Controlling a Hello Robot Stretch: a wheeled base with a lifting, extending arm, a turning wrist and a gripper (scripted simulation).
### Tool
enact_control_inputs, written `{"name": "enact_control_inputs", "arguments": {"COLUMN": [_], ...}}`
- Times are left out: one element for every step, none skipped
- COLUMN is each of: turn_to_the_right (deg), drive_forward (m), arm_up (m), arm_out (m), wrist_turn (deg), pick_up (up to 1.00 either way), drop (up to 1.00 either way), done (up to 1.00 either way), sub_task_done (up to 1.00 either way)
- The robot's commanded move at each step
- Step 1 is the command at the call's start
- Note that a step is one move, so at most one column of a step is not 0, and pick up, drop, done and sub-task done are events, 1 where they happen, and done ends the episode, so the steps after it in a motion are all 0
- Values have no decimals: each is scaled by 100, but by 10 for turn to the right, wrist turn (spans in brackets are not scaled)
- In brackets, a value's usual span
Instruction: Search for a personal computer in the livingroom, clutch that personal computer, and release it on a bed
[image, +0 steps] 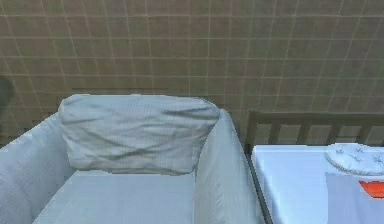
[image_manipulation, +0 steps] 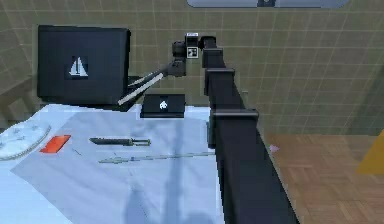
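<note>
Personal computer (image_manipulation: 82, 65) stands lid up at the far left of the white-covered bed (image_manipulation: 60, 190), its width running left to right in the arm side view. From the far end of the arm (image_manipulation: 235, 120) the jaws slant down and left, tips at the computer's lower right corner. Contact: cannot tell. Whether jaws hold anything: cannot tell, since the computer rests on the bed behind them. Judgement: the grasp depends on reaching slightly further left.

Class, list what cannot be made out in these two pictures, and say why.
Arm side view: whether the hand holds anything; the laptop stands behind its fingers.
Arm side view: the cushion is cut off by the left edge.
Forward view: the red thing is cut off by the right edge, too small to name.
</note>
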Motion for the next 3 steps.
{"name": "enact_control_inputs", "arguments": {"turn_to_the_right": [0,0,0], "drive_forward": [0,0,0], "arm_up": [-40,-32,0], "arm_out": [0,0,0], "wrist_turn": [0,0,0], "pick_up": [0,0,0], "drop": [0,0,100], "done": [0,0,0], "sub_task_done": [0,0,0]}}
